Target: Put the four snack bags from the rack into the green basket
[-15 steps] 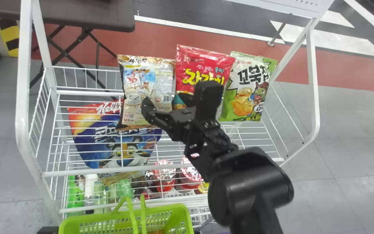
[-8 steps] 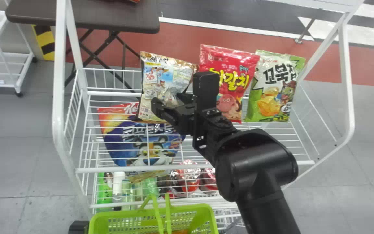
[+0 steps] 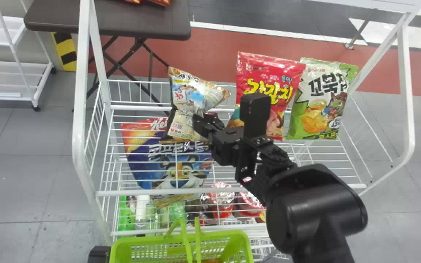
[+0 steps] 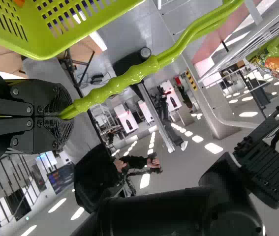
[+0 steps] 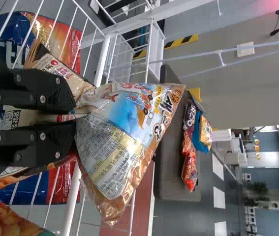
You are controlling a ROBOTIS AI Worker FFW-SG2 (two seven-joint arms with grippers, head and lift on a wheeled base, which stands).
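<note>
The tan snack bag was located above the wire rack's shelf, left of the red snack bag and the green-and-white snack bag. Its glossy film was creased and drawn into a narrow waist, with the upper part flared into a wedge and the printed lower panel flatter. The right gripper engaged this waist from the bag's right side at mid-height; the flared part projected beyond the fingertips, and the lower panel hung below the pinch. Its flat black fingers were nearly closed, with gathered film between them. In the head view, the bag's lower end overlapped the top of the blue cereal bag. The rack was of white tube and thin wire. At the bottom was the green basket, of slotted plastic; the left gripper was closed on its ribbed handle.
</note>
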